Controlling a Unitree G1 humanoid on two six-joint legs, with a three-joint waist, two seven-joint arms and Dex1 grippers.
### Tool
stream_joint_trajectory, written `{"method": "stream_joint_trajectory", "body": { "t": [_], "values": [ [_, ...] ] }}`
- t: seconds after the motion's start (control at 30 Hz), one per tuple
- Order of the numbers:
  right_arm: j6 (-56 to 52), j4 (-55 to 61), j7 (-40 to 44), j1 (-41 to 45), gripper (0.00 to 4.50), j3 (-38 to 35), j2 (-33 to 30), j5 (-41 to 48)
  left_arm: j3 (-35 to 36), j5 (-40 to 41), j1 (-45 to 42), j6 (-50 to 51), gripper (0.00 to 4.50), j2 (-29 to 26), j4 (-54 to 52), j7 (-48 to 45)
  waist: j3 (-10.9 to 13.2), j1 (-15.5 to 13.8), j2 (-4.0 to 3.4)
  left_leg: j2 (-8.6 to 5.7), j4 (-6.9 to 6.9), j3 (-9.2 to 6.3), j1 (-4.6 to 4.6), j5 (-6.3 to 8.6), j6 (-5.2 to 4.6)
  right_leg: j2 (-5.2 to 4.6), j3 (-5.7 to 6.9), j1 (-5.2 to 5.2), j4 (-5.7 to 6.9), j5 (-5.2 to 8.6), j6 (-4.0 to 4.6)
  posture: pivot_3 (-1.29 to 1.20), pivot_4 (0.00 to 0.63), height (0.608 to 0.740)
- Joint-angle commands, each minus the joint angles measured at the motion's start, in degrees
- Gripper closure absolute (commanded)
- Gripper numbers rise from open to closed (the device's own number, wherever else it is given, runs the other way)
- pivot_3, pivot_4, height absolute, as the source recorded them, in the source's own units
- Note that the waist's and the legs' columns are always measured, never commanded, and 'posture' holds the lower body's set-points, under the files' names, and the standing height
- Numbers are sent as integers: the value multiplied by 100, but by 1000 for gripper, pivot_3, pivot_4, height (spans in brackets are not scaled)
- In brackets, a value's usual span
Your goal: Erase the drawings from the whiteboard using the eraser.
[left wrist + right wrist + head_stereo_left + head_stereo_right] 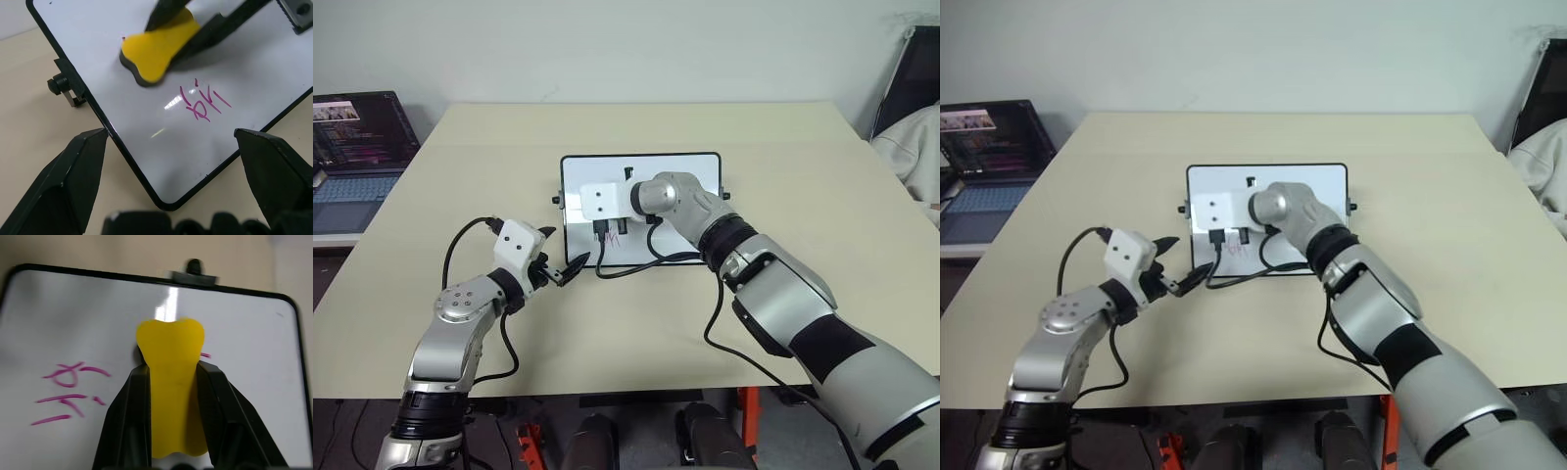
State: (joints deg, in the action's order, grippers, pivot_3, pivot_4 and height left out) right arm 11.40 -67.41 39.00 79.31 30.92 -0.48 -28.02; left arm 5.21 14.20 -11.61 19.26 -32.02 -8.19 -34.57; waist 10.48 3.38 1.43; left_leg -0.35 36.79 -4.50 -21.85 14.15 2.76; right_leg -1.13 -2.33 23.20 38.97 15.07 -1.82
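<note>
The eraser (170, 382), a yellow block, sits clamped between the right hand's (171, 382) two black fingers, pressed flat on the whiteboard (685, 166) just beside the pink drawings (203, 103); the whiteboard lies mid-bench (803, 157); the left hand (564, 269) hovers at the board's near-left corner, fingers spread apart and empty; a laptop (357, 147) stands off the bench's left edge.

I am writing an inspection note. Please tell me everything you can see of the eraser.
The eraser is a small yellow block with a waisted, flared outline and a dark underside layer. The right gripper clamps its sides between two black fingers. Its dark face lies against the whiteboard, beside the remaining pink drawings.
</note>
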Motion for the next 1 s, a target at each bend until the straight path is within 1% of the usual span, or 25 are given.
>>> {"method": "stream_joint_trajectory", "body": {
  "t": [0.03, 0.1, 0.13, 0.23, 0.4, 0.43, 0.5, 0.63, 0.7, 0.8, 0.93, 1.0],
  "values": [
    [-184, -203, -746, 116, 3534, -159, -46, -69, 92, -4, 20, -142, 0, -2, -98, 3, 1, 0, -1, 0, 2, -1, 0, 0, 0, 0, 0, 0, 0, 0, 0, 0, 150, 740],
    [-205, -276, -1145, 257, 3534, -245, -74, -60, 84, -5, 36, -145, 0, 9, -111, 14, 1, -12, -2, 1, 5, -3, -1, -1, 0, 0, 0, 0, 1, 0, 0, 0, 150, 740],
    [-217, -317, -1215, 301, 3534, -262, -93, -51, 76, -8, 39, -148, 0, 16, -110, 17, 2, -18, -3, 1, 6, -4, -1, -2, 0, 0, 1, 0, 1, 0, 1, 0, 150, 740],
    [-238, -406, -815, 254, 3534, -155, -120, -93, 63, -12, 24, -151, 0, 31, -94, 11, 2, -28, -2, -1, 8, -4, -4, -4, 0, 1, 2, 0, 0, 0, 1, 0, 150, 740],
    [-176, -275, 179, -25, 3534, 23, -58, -121, 40, -21, -36, -171, 0, 48, -41, -5, 1, -24, -1, -1, 3, -2, -3, -3, 0, 1, 1, 0, 0, 0, 0, 0, 150, 740],
    [-187, -242, 226, -40, 3534, 13, -51, -112, 31, -23, -46, -176, 0, 48, -34, -12, 1, -23, -1, -1, 2, -2, -2, -2, 0, 1, 1, 0, 0, 0, 0, 0, 150, 740],
    [-226, -217, 112, -6, 3534, -43, -55, -101, 22, -23, -68, -186, 0, 50, -11, -16, 1, -22, -1, -1, 3, -2, -1, -3, 0, 1, 1, -1, 0, 0, 0, 0, 150, 740],
    [-330, -332, -932, 293, 3534, -346, -73, -15, 8, -26, -78, -203, 0, 49, 5, -22, 2, -20, -2, 0, 5, -3, -1, -3, 0, 1, 1, -1, 1, 0, 1, 0, 150, 740],
    [-357, -404, -1043, 370, 3534, -379, -92, -21, 3, -28, -70, -207, 0, 51, -2, -21, 2, -29, -2, 1, 6, -5, -2, -4, 0, 1, 2, 0, 1, 0, 1, 0, 150, 740],
    [-353, -479, -699, 301, 3534, -254, -66, -102, -16, -36, -61, -212, 0, 65, -19, -16, 2, -29, -2, -1, 6, -4, -4, -4, 0, 1, 1, 0, -1, 1, 1, 0, 150, 740],
    [-371, -460, 87, 117, 3534, -184, -5, -54, -35, -51, -60, -209, 0, 82, -45, -4, 1, -25, -2, -1, 3, -3, -3, -3, 0, 0, 2, 0, -1, 0, 1, 0, 150, 740],
    [-389, -437, 207, 91, 3534, -242, -10, -7, -35, -60, -49, -211, 0, 80, -58, -2, 1, -22, -2, -1, 1, -3, -2, -3, 0, 0, 2, -1, -1, 0, 0, 0, 150, 740]
  ]
}}
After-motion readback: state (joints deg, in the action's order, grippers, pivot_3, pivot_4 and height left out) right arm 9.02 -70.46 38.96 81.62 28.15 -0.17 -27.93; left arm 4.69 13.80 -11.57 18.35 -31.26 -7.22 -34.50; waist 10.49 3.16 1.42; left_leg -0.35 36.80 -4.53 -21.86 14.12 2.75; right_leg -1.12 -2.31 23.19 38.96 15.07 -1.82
